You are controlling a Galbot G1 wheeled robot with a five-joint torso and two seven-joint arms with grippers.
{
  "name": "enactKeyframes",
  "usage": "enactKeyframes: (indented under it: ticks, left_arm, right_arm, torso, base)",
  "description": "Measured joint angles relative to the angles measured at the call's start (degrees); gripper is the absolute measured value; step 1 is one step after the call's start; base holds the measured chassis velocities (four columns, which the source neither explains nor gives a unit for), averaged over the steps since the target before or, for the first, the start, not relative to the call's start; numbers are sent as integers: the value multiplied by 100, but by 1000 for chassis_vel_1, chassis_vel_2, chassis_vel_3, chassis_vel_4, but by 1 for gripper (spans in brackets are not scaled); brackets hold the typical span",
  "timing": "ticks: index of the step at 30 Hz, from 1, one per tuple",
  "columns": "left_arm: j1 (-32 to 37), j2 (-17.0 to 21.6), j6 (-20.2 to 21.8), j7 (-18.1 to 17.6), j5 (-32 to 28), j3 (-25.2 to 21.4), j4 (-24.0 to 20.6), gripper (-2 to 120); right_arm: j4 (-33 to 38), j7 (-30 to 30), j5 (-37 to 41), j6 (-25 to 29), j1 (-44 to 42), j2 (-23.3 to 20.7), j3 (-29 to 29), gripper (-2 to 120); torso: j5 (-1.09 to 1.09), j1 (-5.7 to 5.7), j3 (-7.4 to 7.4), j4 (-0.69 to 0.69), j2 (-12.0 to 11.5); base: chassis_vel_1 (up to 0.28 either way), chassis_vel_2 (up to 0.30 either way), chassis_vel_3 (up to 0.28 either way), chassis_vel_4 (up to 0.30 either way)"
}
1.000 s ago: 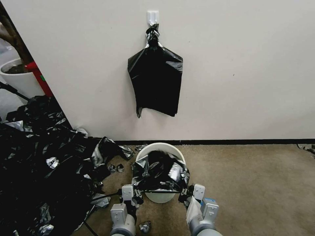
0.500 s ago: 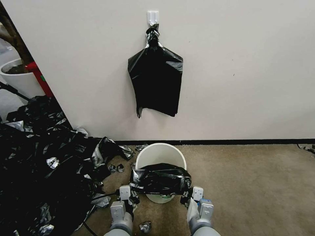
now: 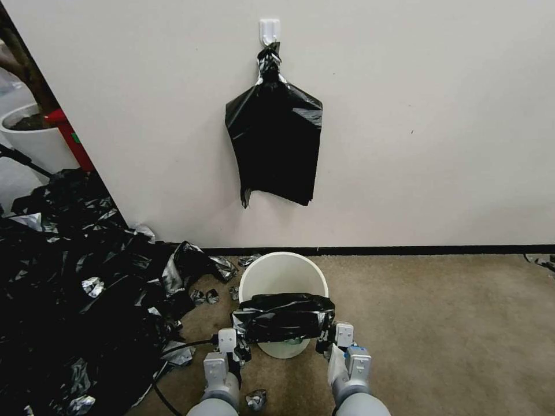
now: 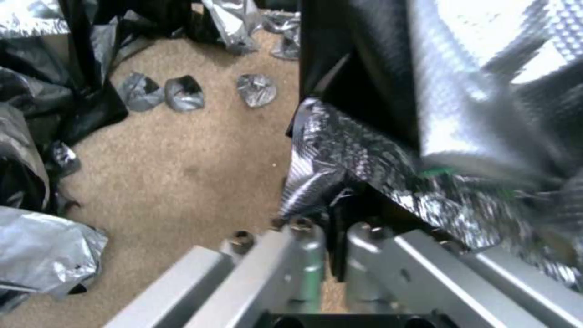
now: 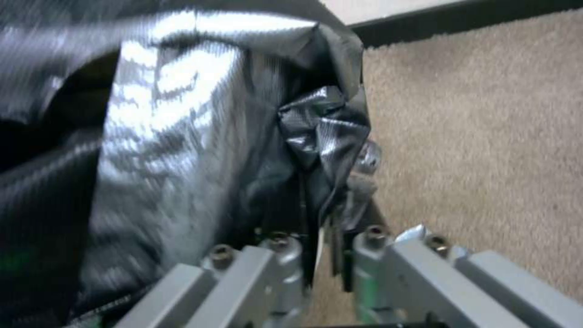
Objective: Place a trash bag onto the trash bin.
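Note:
The trash bin (image 3: 283,273), small, round and cream-white, stands on the carpet close to the wall. The glossy black trash bag (image 3: 283,318) is stretched as a flat band across the bin's near rim and front wall; the far part of the opening is bare. My left gripper (image 3: 241,346) is starting to open at the bag's left edge, and my right gripper (image 3: 322,345) is starting to open at its right edge. In the left wrist view my left gripper (image 4: 333,225) is at crinkled bag (image 4: 376,150) plastic. In the right wrist view my right gripper (image 5: 325,237) is at a fold of the bag (image 5: 182,136).
A huge heap of black plastic (image 3: 75,289) covers the floor to the left. A flat black bundle (image 3: 274,144) hangs from a wall hook above the bin. A white planter pot (image 3: 34,138) stands at far left. Small scraps (image 3: 254,398) lie between my arms. Open carpet (image 3: 439,335) lies to the right.
The bag, which bulged over most of the bin's opening, has been pulled down and toward me into a flat band at the near rim. Both grippers are starting to open.

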Motion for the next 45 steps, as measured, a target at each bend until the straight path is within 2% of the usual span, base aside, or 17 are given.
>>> enactKeyframes:
  ticks: [4, 11, 16, 19, 20, 22, 23, 24, 27, 28, 31, 32, 33, 35, 39, 41, 45]
  left_arm:
    - [181, 257, 0, 164, -8, -141, -307, 25]
    - [493, 692, -1, 297, 181, -336, -785, 47]
    - [775, 857, -563, 564, 748, -488, -962, 65]
    - [1001, 880, -1275, 1133, 1181, -759, -980, 78]
    - [1001, 880, -1275, 1133, 1181, -759, -980, 78]
    - [1170, 880, -1762, 1753, 1386, -1068, -924, 88]
    - [1219, 879, -1936, 2021, 1414, -1206, -881, 91]
    - [1219, 879, -1936, 2021, 1414, -1206, -881, 91]
    - [1267, 851, -2521, 3048, 1354, -1584, -647, 100]
    - [1267, 851, -2521, 3048, 1354, -1584, -647, 100]
    - [1142, 712, -3048, 4228, 1019, -2007, -512, 100]
    - [1096, 668, -3138, 4486, 881, -2133, -513, 100]
    - [1096, 668, -3138, 4486, 881, -2133, -513, 100]
    - [992, 592, -3223, 4866, 528, -2378, -577, 100]
    - [879, 542, -3200, 4947, 172, -2630, -715, 100]
    - [781, 486, -3079, 4699, -38, -2818, -869, 100]
    - [731, 424, -3003, 4415, -132, -2905, -950, 100]
  right_arm:
    - [500, 184, 212, -14, -289, -224, -12, 32]
    - [1463, 520, 406, -60, -790, -706, -2, 56]
    - [1959, 521, 402, -62, -1038, -960, 178, 74]
    - [1979, 265, 217, 28, -843, -891, 345, 87]
    - [1979, 265, 217, 28, -843, -891, 345, 87]
    - [1822, -110, 44, 137, -561, -776, 478, 96]
    - [1731, -241, 4, 167, -408, -722, 510, 98]
    - [1731, -241, 4, 167, -408, -722, 510, 98]
    - [1291, -735, 94, 147, 272, -548, 553, 100]
    - [1291, -735, 94, 147, 272, -548, 553, 100]
    - [529, -1179, 416, -196, 1096, -341, 562, 100]
    - [294, -1265, 555, -394, 1325, -266, 553, 100]
    - [294, -1265, 555, -394, 1325, -266, 553, 100]
    - [-231, -1443, 815, -927, 1819, -65, 502, 100]
    - [-741, -1818, 856, -1420, 2269, 102, 403, 100]
    - [-1131, -2364, 738, -1821, 2548, 176, 365, 100]
    - [-1435, -2880, 512, -2055, 2737, 205, 365, 100]
  torso:
    - [1, 0, 0, 0, 0]
    - [1, 0, 0, 0, 0]
    - [0, -1, 0, 0, 0]
    - [0, -1, -1, 0, 0]
    - [0, -1, -1, 0, 0]
    - [1, -1, 0, 0, 0]
    - [1, 0, 0, 0, 0]
    - [1, 0, 0, 0, 0]
    - [0, -1, 0, 0, 0]
    - [0, -1, 0, 0, 0]
    - [0, 0, 1, 0, 0]
    - [0, 0, 0, 0, 0]
    - [0, 0, 0, 0, 0]
    - [-1, -1, 0, 1, 0]
    - [1, -1, 1, 0, 0]
    - [1, 0, 1, 1, 0]
    - [0, 0, 0, 0, 0]
  base:
    - [0, 0, 0, 0]
    - [0, 0, 0, 0]
    - [0, 0, 0, 0]
    - [0, 0, 0, 0]
    - [0, 0, 0, 0]
    - [0, 0, 0, 0]
    - [0, 0, 0, 0]
    - [0, 0, 0, 0]
    - [0, 0, 0, 0]
    - [0, 0, 0, 0]
    - [0, 0, 0, 0]
    - [0, 0, 0, 0]
    - [0, 0, 0, 0]
    - [0, 0, 0, 0]
    - [0, 0, 0, 0]
    - [0, 0, 0, 0]
    - [0, 0, 0, 0]
